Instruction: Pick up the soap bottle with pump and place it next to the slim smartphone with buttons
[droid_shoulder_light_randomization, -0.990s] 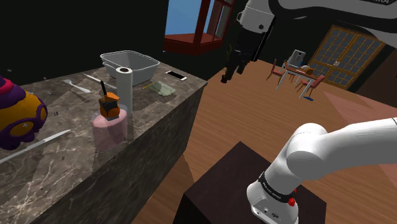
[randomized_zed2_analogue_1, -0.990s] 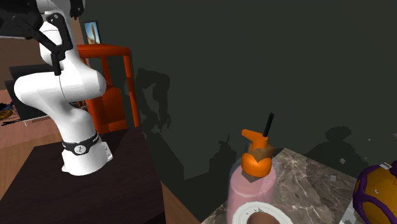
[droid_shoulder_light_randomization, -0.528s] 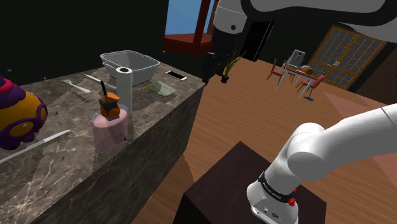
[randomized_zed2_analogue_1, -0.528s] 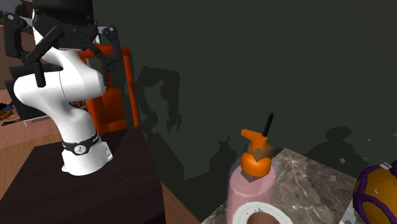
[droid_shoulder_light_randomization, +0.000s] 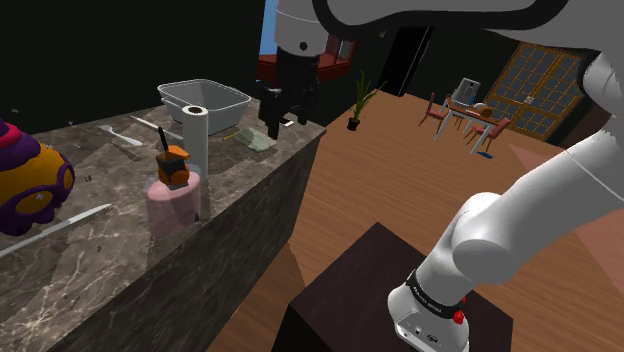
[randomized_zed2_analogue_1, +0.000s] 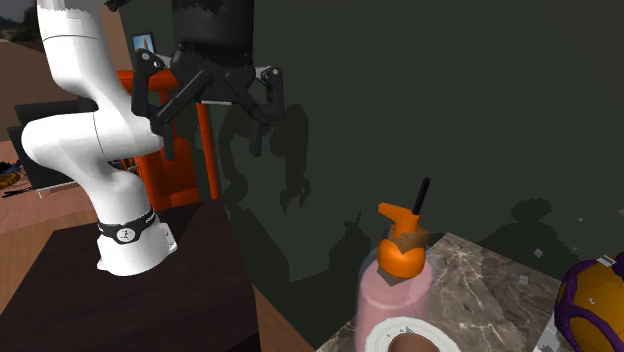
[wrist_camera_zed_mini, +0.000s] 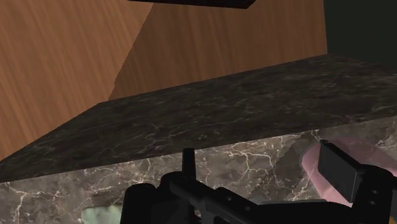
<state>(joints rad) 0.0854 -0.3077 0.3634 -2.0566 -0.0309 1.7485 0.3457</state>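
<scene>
Soap bottle w/ translucent pink body and orange pump head stands upright on the dark veined marble counter, roughly mid-counter in the shoulder view and close to the front edge. Nothing grips it. A white paper towel roll stands upright just beside it, on the far side. In the second exterior view the bottle sits at lower right, w/ the roll's hollow top right at the bottom edge below it.

Black two-finger claw hangs over the counter's far end, well apart from the bottle, near a grey rectangular bin. In the second exterior view its fingers are spread wide w/ nothing between them. In the wrist view the pink bottle body sits behind one black finger, no contact.

Other items on the counter:
- A round purple-and-yellow object is at the shoulder view's left edge.
- A long pale utensil lies flat in front of it.
- A small grey-green lump is between the bin and the claw.

The white arm rises from a dark box stand on the wood floor.
</scene>
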